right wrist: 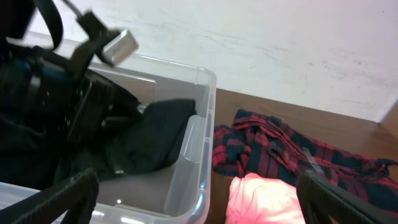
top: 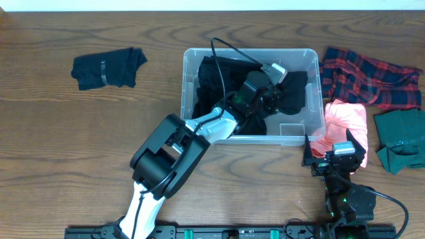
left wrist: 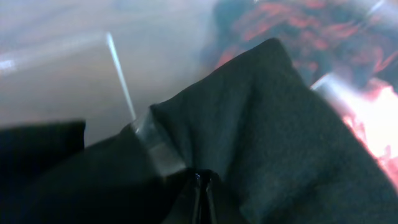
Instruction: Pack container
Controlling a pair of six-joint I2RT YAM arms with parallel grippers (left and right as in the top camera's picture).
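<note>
The clear container (top: 186,86) stands at the table's middle back, with a black garment (top: 292,89) inside. My left gripper (top: 265,99) reaches down into it. In the left wrist view its fingers (left wrist: 202,199) are pressed together on the black garment (left wrist: 267,124). The container's corner (right wrist: 199,149) also shows in the right wrist view. My right gripper (top: 335,156) is open and empty, held up at the container's front right corner, by a pink garment (top: 345,119).
A red plaid garment (top: 368,76) lies right of the container, and a green garment (top: 402,139) lies at the far right. A dark navy garment (top: 106,68) lies at the back left.
</note>
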